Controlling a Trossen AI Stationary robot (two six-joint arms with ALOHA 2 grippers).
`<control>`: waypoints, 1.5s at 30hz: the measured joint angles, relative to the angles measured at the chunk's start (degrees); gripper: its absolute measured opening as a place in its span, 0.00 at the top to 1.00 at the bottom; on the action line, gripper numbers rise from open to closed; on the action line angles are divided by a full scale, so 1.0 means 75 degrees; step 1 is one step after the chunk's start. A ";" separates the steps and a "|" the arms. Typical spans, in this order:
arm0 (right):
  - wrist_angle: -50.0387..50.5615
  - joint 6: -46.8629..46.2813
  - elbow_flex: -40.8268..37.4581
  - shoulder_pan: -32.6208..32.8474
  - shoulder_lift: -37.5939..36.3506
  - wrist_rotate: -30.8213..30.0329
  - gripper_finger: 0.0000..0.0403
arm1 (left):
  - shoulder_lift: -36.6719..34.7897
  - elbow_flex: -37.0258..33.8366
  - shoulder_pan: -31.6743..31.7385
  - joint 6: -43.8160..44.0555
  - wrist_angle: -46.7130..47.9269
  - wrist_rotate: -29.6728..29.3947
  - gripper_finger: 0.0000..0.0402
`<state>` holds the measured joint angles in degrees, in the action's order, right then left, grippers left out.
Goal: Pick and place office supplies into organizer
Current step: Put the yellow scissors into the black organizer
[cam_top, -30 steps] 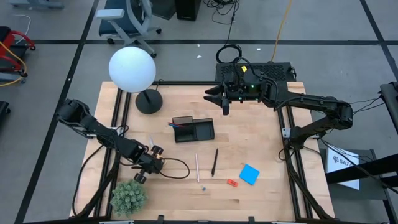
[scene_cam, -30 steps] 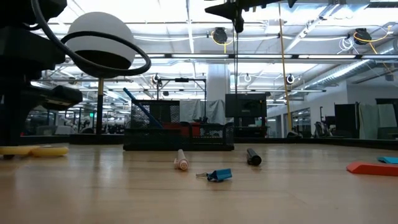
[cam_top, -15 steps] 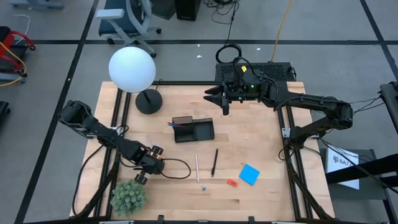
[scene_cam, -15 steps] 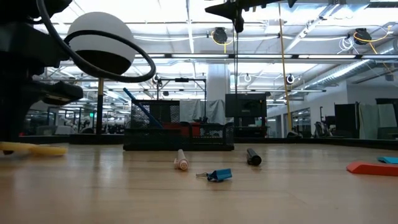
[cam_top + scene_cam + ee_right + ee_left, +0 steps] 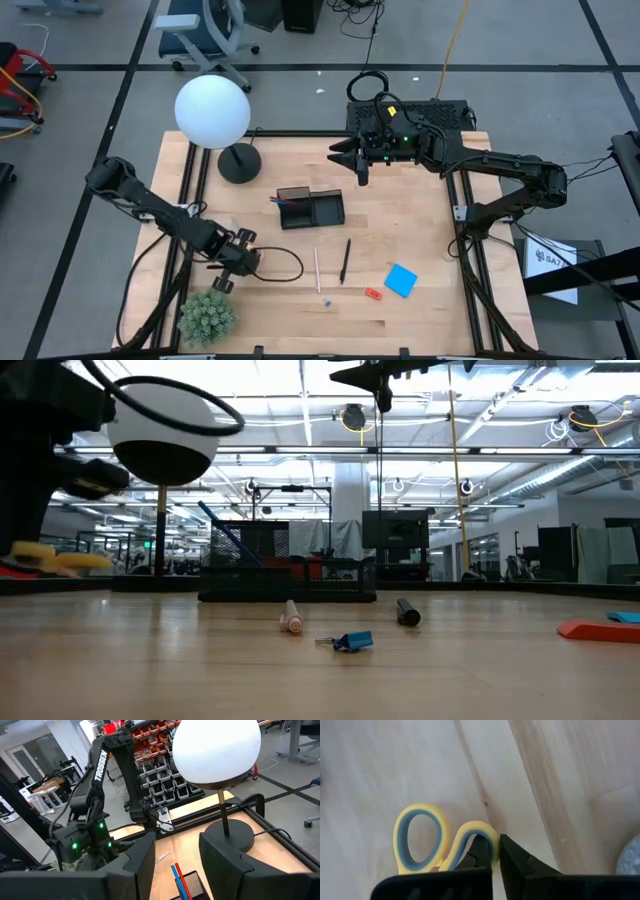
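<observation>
Scissors (image 5: 442, 845) pinched by one handle loop in closed left gripper (image 5: 495, 851) jaws; could swing or slip en route to organizer (image 5: 311, 209); right gripper (image 5: 175, 857) jaws part-open, empty.

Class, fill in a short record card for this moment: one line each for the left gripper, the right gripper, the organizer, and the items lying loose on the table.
left gripper: shut on the yellow-handled scissors, near the green plant
right gripper: open, holding nothing, raised behind the organizer
organizer: black tray mid-table, blue and red pens already inside
loose items: pale pen, black pen, blue note pad, red-orange piece
</observation>
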<state>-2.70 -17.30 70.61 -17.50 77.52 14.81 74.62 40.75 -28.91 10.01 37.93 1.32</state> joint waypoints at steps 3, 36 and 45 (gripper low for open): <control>0.0000 0.0000 0.0000 0.0000 0.0000 0.0000 0.64 | -0.0421 0.0003 0.0000 0.0278 0.0167 -0.0105 1.00; -0.0024 -0.0210 0.0000 -0.0064 0.0000 -0.0606 0.64 | -0.3770 0.0012 0.0456 0.2964 -0.2653 -0.1602 1.00; -0.0093 -0.0408 0.0000 -0.0061 0.0000 -0.0603 0.64 | -0.3970 0.0012 0.1032 0.2646 -0.4016 -0.1856 1.00</control>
<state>-3.40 -20.36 70.61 -17.96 77.52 10.28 44.84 40.84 -21.16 29.85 7.81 -12.60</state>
